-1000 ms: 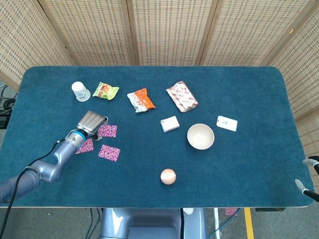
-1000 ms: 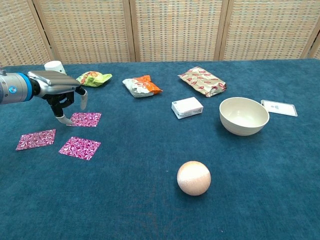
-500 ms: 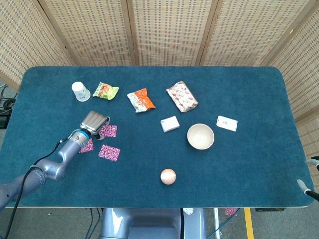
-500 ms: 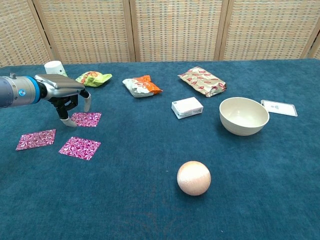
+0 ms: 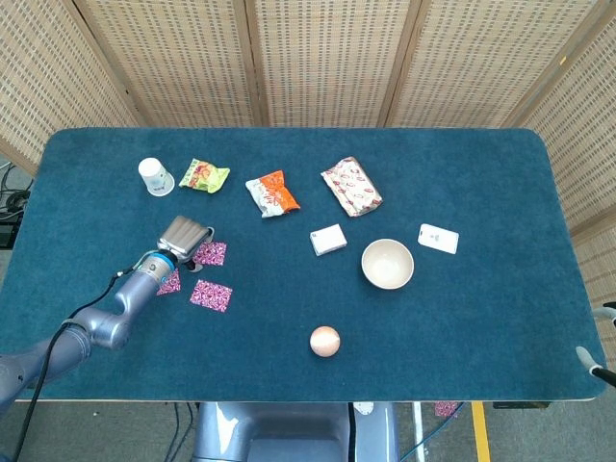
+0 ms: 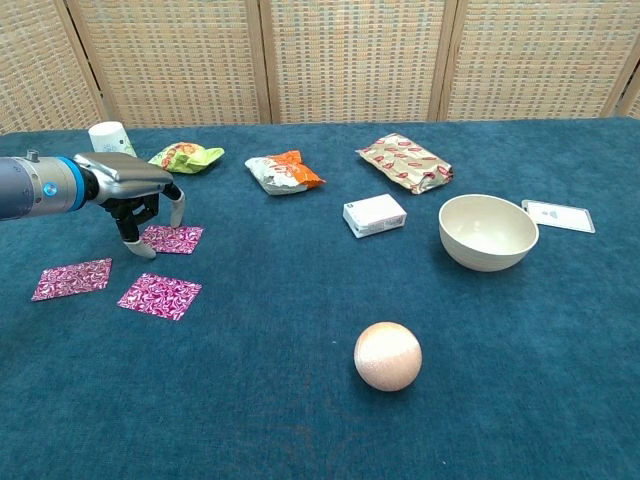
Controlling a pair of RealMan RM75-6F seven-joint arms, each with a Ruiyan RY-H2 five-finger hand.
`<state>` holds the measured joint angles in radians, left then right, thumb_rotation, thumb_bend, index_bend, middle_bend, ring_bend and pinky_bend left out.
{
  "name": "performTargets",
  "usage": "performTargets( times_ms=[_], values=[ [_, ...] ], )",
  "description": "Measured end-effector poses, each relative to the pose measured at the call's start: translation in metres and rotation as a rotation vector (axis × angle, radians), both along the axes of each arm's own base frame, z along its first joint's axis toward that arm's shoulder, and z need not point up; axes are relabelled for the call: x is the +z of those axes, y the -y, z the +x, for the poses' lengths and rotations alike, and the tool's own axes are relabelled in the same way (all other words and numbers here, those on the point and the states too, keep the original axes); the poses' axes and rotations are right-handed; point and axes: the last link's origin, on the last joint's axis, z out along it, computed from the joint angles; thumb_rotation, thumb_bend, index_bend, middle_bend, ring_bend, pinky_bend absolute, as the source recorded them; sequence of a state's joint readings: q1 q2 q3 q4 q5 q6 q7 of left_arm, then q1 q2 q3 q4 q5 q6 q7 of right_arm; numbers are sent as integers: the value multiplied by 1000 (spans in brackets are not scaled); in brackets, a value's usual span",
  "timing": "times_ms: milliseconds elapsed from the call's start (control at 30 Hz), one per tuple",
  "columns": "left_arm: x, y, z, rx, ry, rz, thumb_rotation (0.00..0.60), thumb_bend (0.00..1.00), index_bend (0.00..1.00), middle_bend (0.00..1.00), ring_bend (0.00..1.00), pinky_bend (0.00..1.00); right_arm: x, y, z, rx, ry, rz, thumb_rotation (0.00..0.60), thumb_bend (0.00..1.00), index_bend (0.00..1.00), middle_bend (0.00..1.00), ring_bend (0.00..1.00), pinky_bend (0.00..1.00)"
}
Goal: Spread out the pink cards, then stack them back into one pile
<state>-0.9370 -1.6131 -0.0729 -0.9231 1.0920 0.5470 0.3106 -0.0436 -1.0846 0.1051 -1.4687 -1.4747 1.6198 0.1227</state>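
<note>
Three pink patterned cards lie apart on the blue table at the left: a far card (image 6: 172, 239), a left card (image 6: 72, 279) and a near card (image 6: 159, 296). My left hand (image 6: 135, 185) hangs over the far card's left edge, its fingers apart and pointing down, fingertips at or just above the card; it holds nothing. The head view shows this hand (image 5: 183, 236) beside the far card (image 5: 211, 253). Only the tips of my right hand (image 5: 589, 358) show at the head view's lower right edge.
Along the back stand a white cup (image 5: 154, 176), a green snack bag (image 5: 204, 175), an orange bag (image 5: 272, 192) and a patterned packet (image 5: 350, 186). A white box (image 5: 328, 240), cream bowl (image 5: 387, 264), white card (image 5: 438, 238) and peach ball (image 5: 324, 341) lie to the right.
My left hand has drifted a little to the right and down toward the far pink card. The three cards have not moved.
</note>
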Motion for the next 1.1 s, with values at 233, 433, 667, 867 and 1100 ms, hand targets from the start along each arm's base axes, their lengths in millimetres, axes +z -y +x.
performTargets(
  times_ms=[233,433,667,867,1100],
  values=[
    [1,-1,1,1,7,9,518,212,351,812,792,678,0,-1,-1,-2,-1,-1,600,234,348,319,162,139],
    [2,-2,0,5,7,14,517,212,333,812,792,678,1,0,-1,-2,-1,-2,600,234,348,319,162,139],
    [1,-3,-1,10,3,11,516,212,323,812,792,678,1,-2,-1,-4,-3,-5,600,234,348,319,162,139],
    [-1,-2,0,14,3,5,517,212,323,812,792,678,2,-2,-1,-4,-4,-6,600,234,348,319,162,139],
    [-1,-2,-2,18,-4,4,519,212,323,812,792,678,2,-1,-2,-7,-2,-5,600,234,348,319,162,139]
  ],
)
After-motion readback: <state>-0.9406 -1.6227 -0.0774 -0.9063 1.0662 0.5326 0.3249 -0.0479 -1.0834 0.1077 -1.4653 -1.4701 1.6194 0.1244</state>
